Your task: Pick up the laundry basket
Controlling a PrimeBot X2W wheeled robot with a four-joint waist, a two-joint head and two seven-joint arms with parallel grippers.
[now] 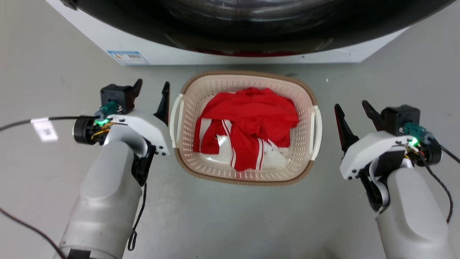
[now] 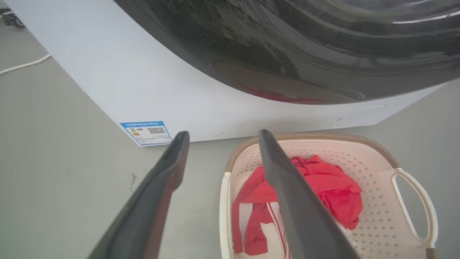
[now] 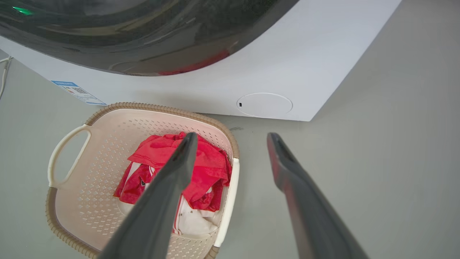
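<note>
The laundry basket [image 1: 230,86] is cream and perforated with a brown woven rim. It stands on the floor in front of the washer and holds a red-and-white garment [image 1: 251,111]. My left gripper [image 1: 152,86] is open just left of the basket's left handle [image 1: 175,118], its inner finger close to it without gripping. My right gripper [image 1: 350,106] is open a short way right of the right handle [image 1: 317,129]. In the left wrist view the left gripper [image 2: 223,135] frames the near handle [image 2: 224,208]. In the right wrist view the right gripper [image 3: 233,136] frames the near handle [image 3: 228,194].
The white washer [image 1: 230,54] with its dark round door stands right behind the basket. A black cable [image 1: 21,122] with a white tag [image 1: 45,129] trails from my left wrist. A white cord [image 2: 25,64] lies on the grey floor far left.
</note>
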